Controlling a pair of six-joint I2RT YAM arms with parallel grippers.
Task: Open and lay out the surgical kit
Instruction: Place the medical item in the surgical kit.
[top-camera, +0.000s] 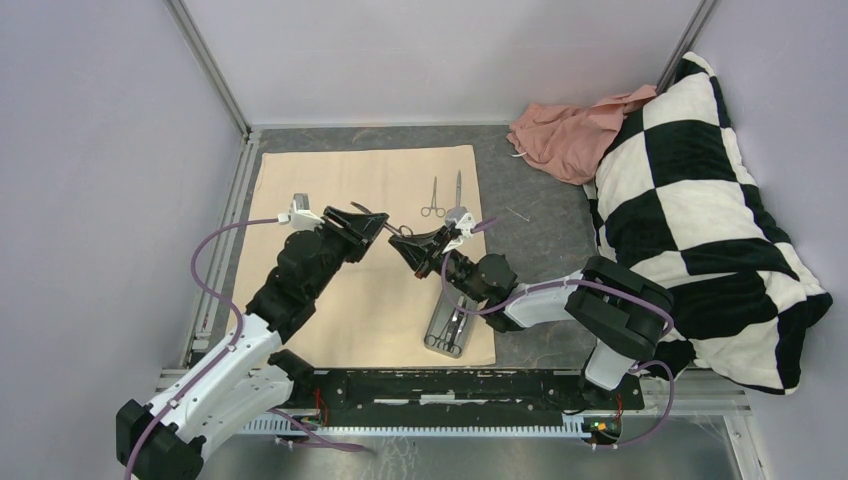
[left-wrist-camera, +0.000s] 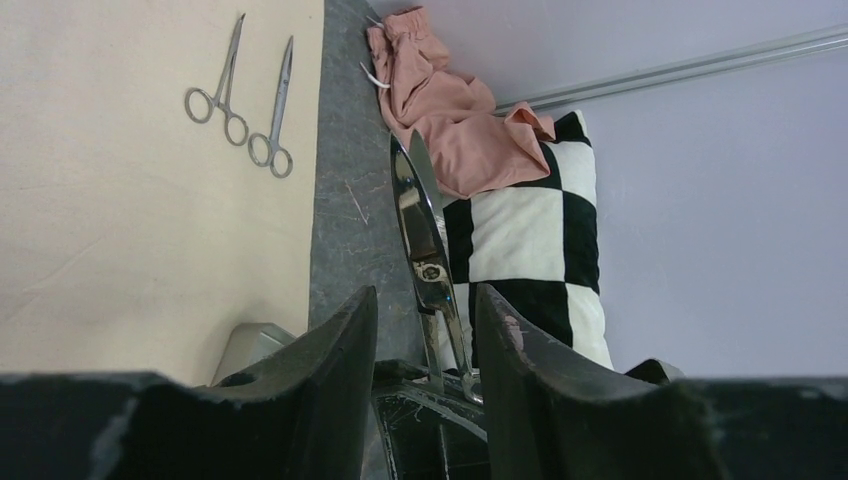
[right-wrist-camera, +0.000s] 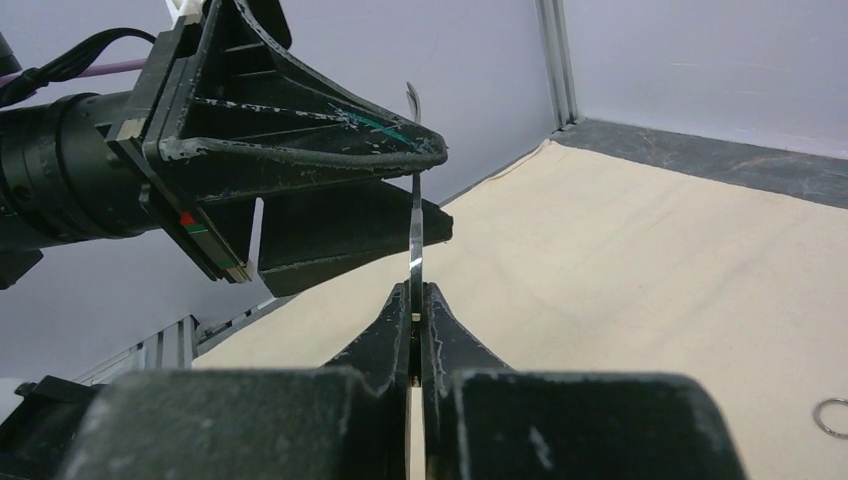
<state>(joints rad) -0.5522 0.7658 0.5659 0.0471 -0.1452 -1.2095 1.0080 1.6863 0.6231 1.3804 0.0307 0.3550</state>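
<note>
The fingers (right-wrist-camera: 390, 325) of the right gripper (right-wrist-camera: 418, 292) are pressed together on the lower end of a slim pair of silver scissors (left-wrist-camera: 426, 240), holding it in the air with its curved tip pointing away from that gripper. The fingers (left-wrist-camera: 335, 345) of the left gripper (left-wrist-camera: 427, 295) stand apart on either side of the blades, with a gap showing on each side, so they bracket the silver scissors without clamping them. Both grippers meet above the wide beige cloth wrap (top-camera: 330, 180), spread flat on the dark grey table (top-camera: 535, 235). Two more slim scissor-handled instruments (top-camera: 433, 198) lie side by side near the cloth's far right edge, rings toward the arms. A small rectangular steel tray (top-camera: 448, 328) holding further instruments sits at the cloth's near right corner, partly under the right arm. To the right, a crumpled pink fabric (top-camera: 565, 135) touches a black-and-white checked pillow (top-camera: 690, 220).
</note>
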